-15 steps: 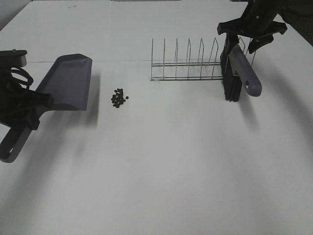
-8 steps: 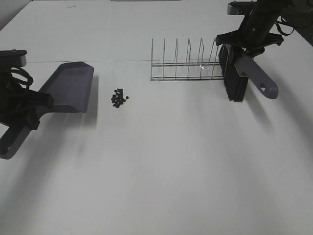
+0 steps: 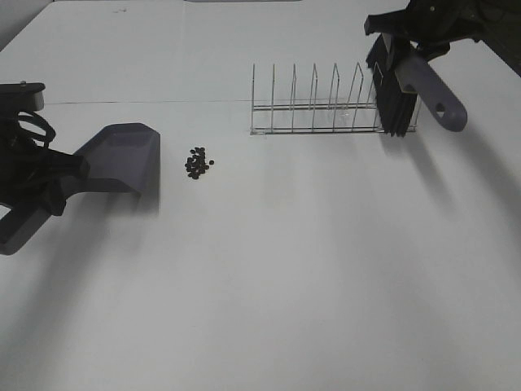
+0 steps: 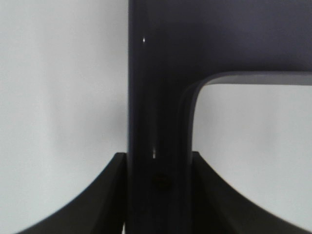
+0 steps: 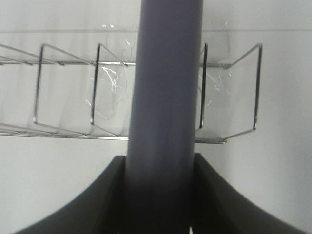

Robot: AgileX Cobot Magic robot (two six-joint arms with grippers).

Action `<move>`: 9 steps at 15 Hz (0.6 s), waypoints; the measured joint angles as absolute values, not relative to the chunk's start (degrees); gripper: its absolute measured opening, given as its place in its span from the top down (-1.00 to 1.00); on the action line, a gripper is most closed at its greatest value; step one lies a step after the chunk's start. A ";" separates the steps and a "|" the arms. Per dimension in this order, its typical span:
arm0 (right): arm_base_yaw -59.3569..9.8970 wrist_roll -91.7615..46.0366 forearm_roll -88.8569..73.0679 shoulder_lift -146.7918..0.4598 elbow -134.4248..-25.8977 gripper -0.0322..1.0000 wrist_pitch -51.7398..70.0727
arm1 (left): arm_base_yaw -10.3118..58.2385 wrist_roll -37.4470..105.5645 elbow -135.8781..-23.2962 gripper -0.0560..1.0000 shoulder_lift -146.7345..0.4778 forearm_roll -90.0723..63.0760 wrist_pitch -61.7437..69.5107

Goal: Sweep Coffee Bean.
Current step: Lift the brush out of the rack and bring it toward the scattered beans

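A small heap of dark coffee beans (image 3: 198, 163) lies on the white table, left of the middle. My left gripper (image 3: 37, 186) is shut on the handle of the grey-purple dustpan (image 3: 122, 159), whose mouth faces the beans from the left; the handle fills the left wrist view (image 4: 158, 122). My right gripper (image 3: 423, 34) is shut on the grey handle of the brush (image 3: 435, 94), held in the air at the right end of the wire rack, black bristles (image 3: 395, 98) hanging down. The handle shows in the right wrist view (image 5: 165, 97).
A wire dish rack (image 3: 317, 106) stands behind the middle of the table, its right end just under the brush; it also shows in the right wrist view (image 5: 68, 92). White table (image 3: 285, 269) stretches in front of the beans and the rack.
The right gripper has lifted the brush up and back, from its place in the rack to above its right end. The dustpan has tipped lower and shifted slightly toward the beans.
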State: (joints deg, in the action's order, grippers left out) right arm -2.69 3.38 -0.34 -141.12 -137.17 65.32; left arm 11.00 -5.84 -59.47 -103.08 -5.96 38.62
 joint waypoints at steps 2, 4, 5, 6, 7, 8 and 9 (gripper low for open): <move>-2.75 3.50 -1.66 -137.28 -137.17 0.39 66.41 | 11.00 -5.84 -59.47 0.29 -103.08 -5.96 38.67; -2.81 2.92 -4.30 -134.70 -137.62 0.39 68.98 | 11.00 -5.84 -59.47 0.29 -103.08 -5.96 39.59; -2.81 1.83 -6.82 -133.73 -137.62 0.39 69.73 | 11.00 -5.84 -59.47 0.29 -103.48 -5.96 40.79; -2.81 0.00 -10.26 -133.21 -137.62 0.39 69.96 | 11.00 -5.84 -59.53 0.29 -104.45 -6.13 42.06; -2.81 -1.49 -13.01 -132.93 -137.62 0.39 70.13 | 11.00 -5.84 -59.53 0.29 -106.11 -6.47 43.09; -3.04 -2.23 -14.15 -132.81 -137.62 0.39 70.42 | 11.23 -5.84 -59.53 0.29 -107.72 -7.05 43.49; -3.61 -2.46 -14.09 -132.64 -137.57 0.39 70.47 | 11.86 -5.84 -59.53 0.29 -109.15 -7.22 43.72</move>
